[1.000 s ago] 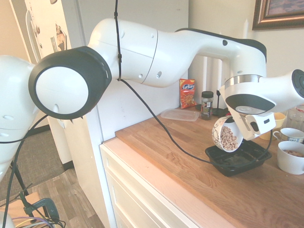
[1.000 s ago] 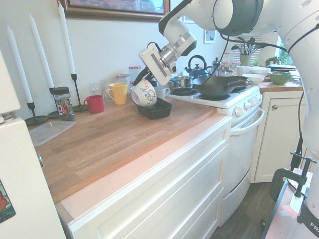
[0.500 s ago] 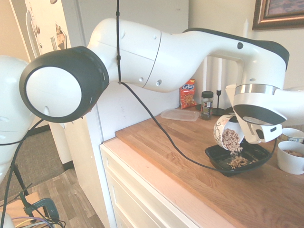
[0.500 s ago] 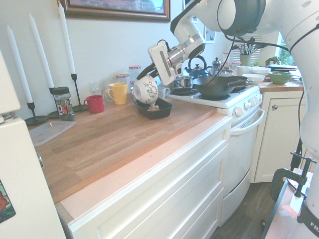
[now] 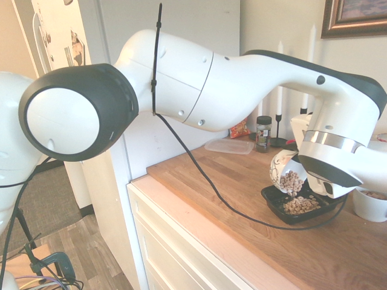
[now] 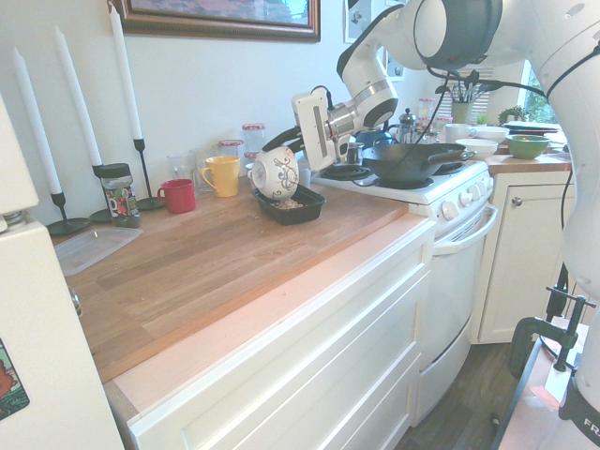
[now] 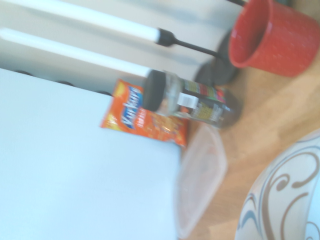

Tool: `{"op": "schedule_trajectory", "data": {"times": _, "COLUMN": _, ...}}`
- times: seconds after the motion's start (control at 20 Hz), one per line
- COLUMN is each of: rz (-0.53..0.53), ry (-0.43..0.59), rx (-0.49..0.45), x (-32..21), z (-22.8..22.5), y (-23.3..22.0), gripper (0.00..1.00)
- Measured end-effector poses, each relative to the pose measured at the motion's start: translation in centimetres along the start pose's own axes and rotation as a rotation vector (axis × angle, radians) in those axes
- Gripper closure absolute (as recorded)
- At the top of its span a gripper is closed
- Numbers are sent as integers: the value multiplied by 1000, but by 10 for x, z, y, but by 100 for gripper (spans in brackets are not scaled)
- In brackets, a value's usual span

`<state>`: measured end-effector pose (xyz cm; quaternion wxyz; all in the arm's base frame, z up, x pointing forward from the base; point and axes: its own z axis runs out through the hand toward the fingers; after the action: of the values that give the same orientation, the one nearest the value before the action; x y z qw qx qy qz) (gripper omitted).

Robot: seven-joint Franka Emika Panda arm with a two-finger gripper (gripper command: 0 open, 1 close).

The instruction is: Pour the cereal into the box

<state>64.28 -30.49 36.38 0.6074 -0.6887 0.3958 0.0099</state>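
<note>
Cereal: light-tan pieces of the cereal [image 5: 299, 205] lay heaped in the box, and more sat in the mouth of the tipped bowl [image 5: 284, 171], right above the heap.
Box: the box [image 5: 275, 196], black and shallow, sat on the countertop directly under the bowl's mouth; its long axis ran from the near left toward the far right in the first exterior view.
Key relation: the box lay straight below the bowl's lip, so what fell went down into it; whatever was left, I'd say, needed only more tilt, not a sideways shift.
Bowl: white with brown swirls, turned well past level, its mouth facing down toward the box.
Claw: the gripper [image 6: 292, 148] was pinched tight on the bowl's rim, at the bowl's far side in the second exterior view, pointing nearly level.
Progress: pour well under way by my reading, a good share of it landed already.
Risk: pieces could skip over the low rim onto the wood.
Surface: a wooden countertop [image 6: 216, 258] over white drawers, bare boards all round the box.
Nearby: a red mug [image 6: 178, 196] and a yellow mug [image 6: 222, 175] stood left of the box near the wall, apart from it.
Farther left: a spice jar [image 6: 116, 194], candlesticks [image 6: 64, 131], a clear flat container [image 6: 92, 247] and, in the wrist view, an orange snack bag [image 7: 144, 118].
Room: a kitchen, with a white stove [image 6: 441, 202] to the right of the counter carrying a dark pan [image 6: 412, 161].
</note>
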Motion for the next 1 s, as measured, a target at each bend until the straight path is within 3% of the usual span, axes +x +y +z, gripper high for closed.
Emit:
{"op": "schedule_trajectory", "data": {"times": 0.5, "rz": -84, "ry": 4, "rx": 120, "x": 4, "z": -20, "y": 5, "gripper": 100}}
{"op": "schedule_trajectory", "data": {"times": 1.0, "rz": -87, "ry": -31, "rx": 242, "x": 5, "z": -38, "y": 7, "gripper": 100}}
